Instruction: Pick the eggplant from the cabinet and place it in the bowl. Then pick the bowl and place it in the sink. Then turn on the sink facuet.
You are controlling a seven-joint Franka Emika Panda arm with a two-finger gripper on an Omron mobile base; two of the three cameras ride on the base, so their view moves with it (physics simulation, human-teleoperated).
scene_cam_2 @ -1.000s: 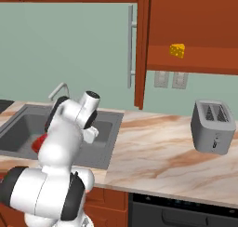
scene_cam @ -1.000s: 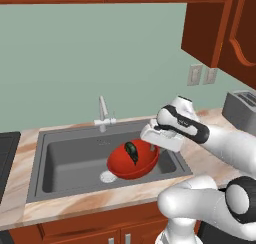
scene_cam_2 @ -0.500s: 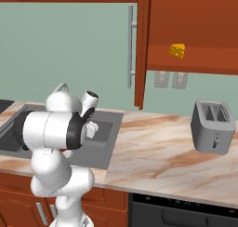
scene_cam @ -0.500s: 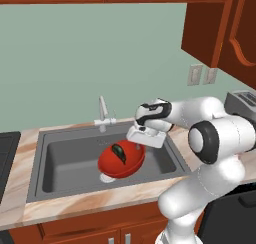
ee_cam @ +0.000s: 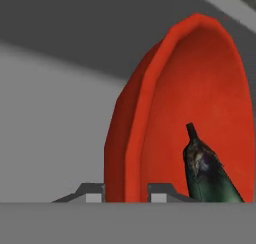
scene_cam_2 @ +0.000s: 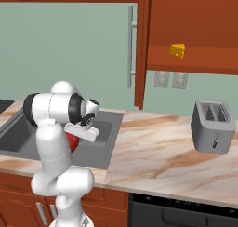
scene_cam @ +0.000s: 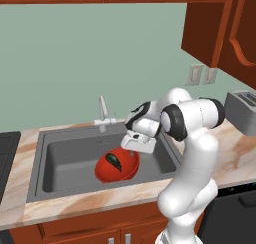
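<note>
The red bowl (scene_cam: 112, 172) hangs tilted low inside the dark grey sink (scene_cam: 65, 155), with the dark eggplant (scene_cam: 115, 161) lying in it. My gripper (scene_cam: 131, 151) is shut on the bowl's right rim. In the hand view the fingertips (ee_cam: 90, 192) stand on either side of the bowl's (ee_cam: 200, 93) red wall, and the eggplant (ee_cam: 205, 170) rests inside. The silvery faucet (scene_cam: 102, 114) stands behind the basin. From the right, a sliver of the bowl (scene_cam_2: 72, 142) shows behind my arm. The cabinet (scene_cam_2: 190, 30) is open, its door handle (scene_cam_2: 131, 47) beside it.
A yellow cheese wedge (scene_cam_2: 176, 50) sits on the cabinet shelf. A grey toaster (scene_cam_2: 214, 126) stands on the marble counter (scene_cam_2: 153, 156) to the right of the sink. A dark stovetop edge (scene_cam: 6, 148) lies left of the sink.
The bowl with the eggplant has moved left and lower into the basin. My arm has swung over, its elbow rising above the sink's right side.
</note>
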